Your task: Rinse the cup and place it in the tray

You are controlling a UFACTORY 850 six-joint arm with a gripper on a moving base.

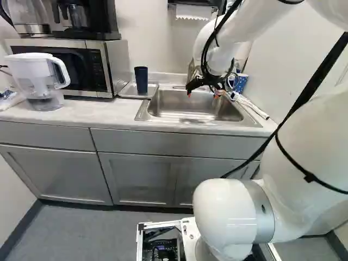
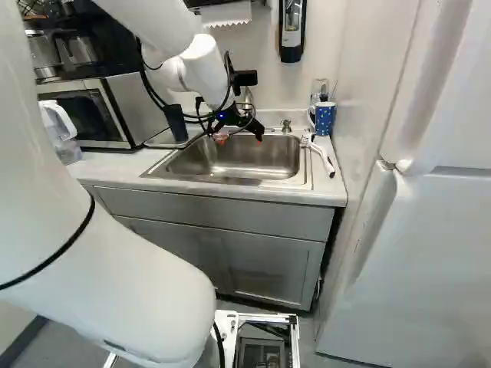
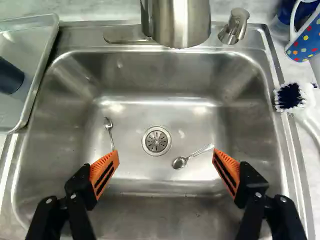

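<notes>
The fingers [image 2: 257,130] are spread wide above the sink [image 3: 160,75]. The dark cup [image 1: 141,80] is supported, seemingly upright, by the tray [image 3: 31,50]

Sink [image 3: 125,186]: metal, brushed look, soft glare on basin floor. Faucet [image 3: 181,22] at back of sink: metal, satin, bright streaks. Two spoons [image 3: 180,162] in sink: shiny metal, smooth. Tray [image 3: 25,44] beside sink: smooth, semi-gloss; metal or plastic, can't tell. Dark cup [image 3: 10,77] beside sink: smooth, low sheen. Counter [image 1: 98,117] around sink: smooth, faintly mottled. Brush [image 3: 290,96] beside sink: rough bristles. Towel [image 1: 193,12] above sink: matt paper.
</notes>
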